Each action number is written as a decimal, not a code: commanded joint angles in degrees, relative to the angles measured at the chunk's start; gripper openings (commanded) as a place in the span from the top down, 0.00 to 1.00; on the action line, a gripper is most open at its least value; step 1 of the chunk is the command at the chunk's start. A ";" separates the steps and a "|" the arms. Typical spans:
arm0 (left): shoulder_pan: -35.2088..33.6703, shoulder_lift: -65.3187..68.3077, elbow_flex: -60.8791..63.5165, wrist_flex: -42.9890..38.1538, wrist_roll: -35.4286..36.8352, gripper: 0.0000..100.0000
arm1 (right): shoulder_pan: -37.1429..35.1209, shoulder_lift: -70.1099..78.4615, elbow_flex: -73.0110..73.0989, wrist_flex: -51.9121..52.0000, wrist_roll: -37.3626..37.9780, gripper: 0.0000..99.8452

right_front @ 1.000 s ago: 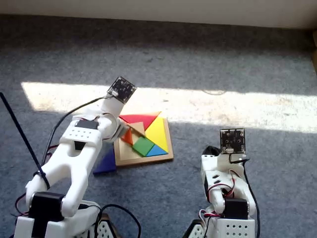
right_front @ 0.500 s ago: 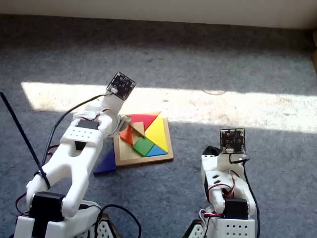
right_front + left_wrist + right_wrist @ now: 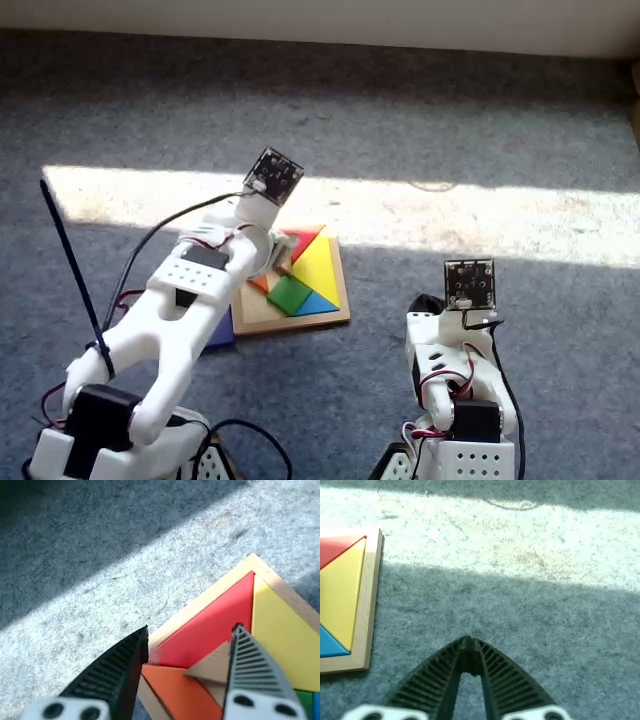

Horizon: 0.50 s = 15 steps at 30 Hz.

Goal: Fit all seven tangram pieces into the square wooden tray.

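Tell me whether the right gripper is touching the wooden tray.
Apart. The right wrist view shows the right gripper over the carpet, with a plain stretch of carpet between it and the rim of the tray.

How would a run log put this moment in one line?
left pincer: open over tray corner | right pincer: shut over carpet | tray: partly filled | dark blue piece: outside, on carpet
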 commanded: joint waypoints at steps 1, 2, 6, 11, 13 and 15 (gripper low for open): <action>2.42 2.42 -2.68 -1.32 0.70 0.75 | 0.75 -0.57 8.66 -1.19 0.53 0.99; 2.33 4.00 -2.86 -2.29 0.70 0.75 | 0.75 -0.57 8.66 -1.19 0.53 0.99; 1.01 9.63 -5.23 -4.92 2.99 0.77 | 0.75 -0.57 8.66 -1.19 0.53 0.99; 0.66 9.71 -6.64 -4.92 4.31 0.78 | 0.75 -0.57 8.66 -1.19 0.53 0.99; 0.75 9.71 -6.64 -4.92 4.31 0.78 | 0.75 -0.57 8.66 -1.19 0.53 0.99; 0.31 9.71 -6.81 -4.92 4.31 0.78 | 0.75 -0.57 8.66 -1.19 0.53 0.99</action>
